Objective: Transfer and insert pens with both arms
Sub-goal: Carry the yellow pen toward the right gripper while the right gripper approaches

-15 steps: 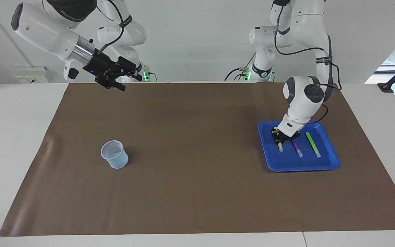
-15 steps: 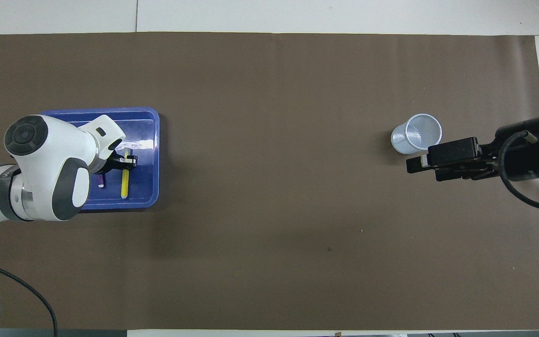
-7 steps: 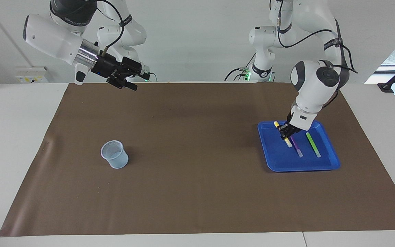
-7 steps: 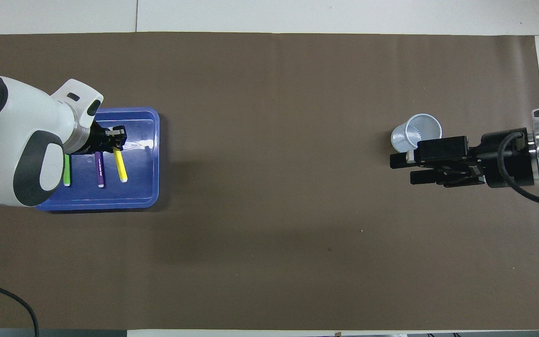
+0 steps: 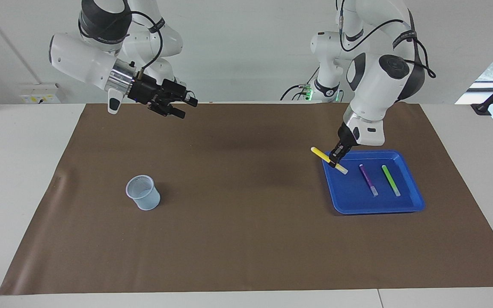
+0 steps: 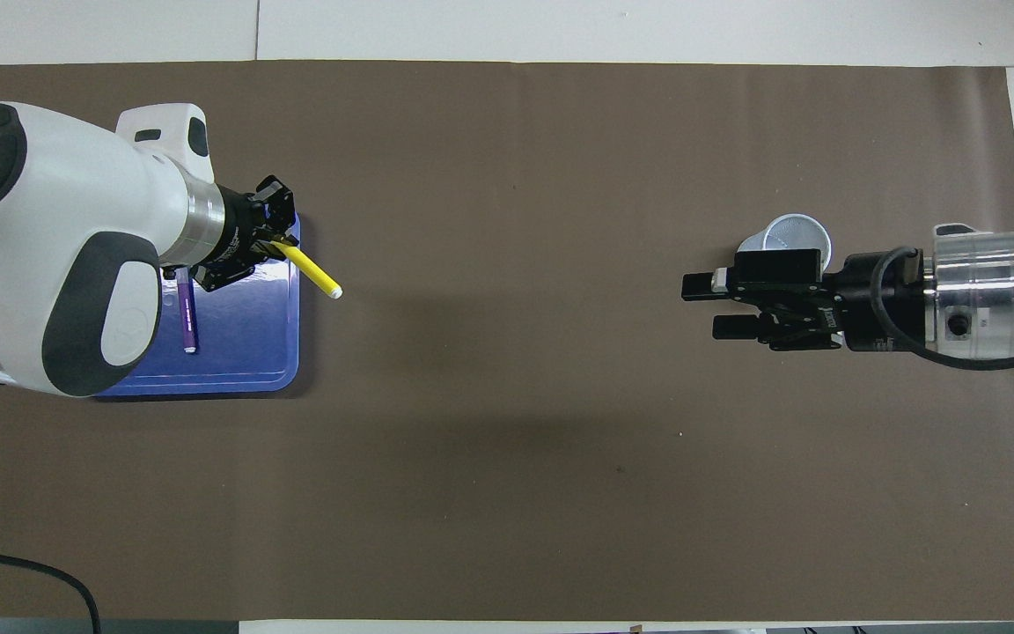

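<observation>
Left gripper [image 5: 336, 159]: clamped on yellow pen [image 5: 328, 160] — over tray [image 5: 375, 205] edge.
Right gripper [image 5: 183, 106]: fingers apart — raised above mat [image 5: 238, 205].

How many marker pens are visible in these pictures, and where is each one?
3. The slim yellow marker pen is held in the left gripper over the edge of the flat blue plastic tray. The purple marker pen and the green marker pen lie in that tray.

Yellow pen [image 5: 328, 160], blue tray [image 5: 375, 206]

Glossy plastic tray [image 5: 405, 206] on matt brown paper [image 5: 246, 239].
</observation>
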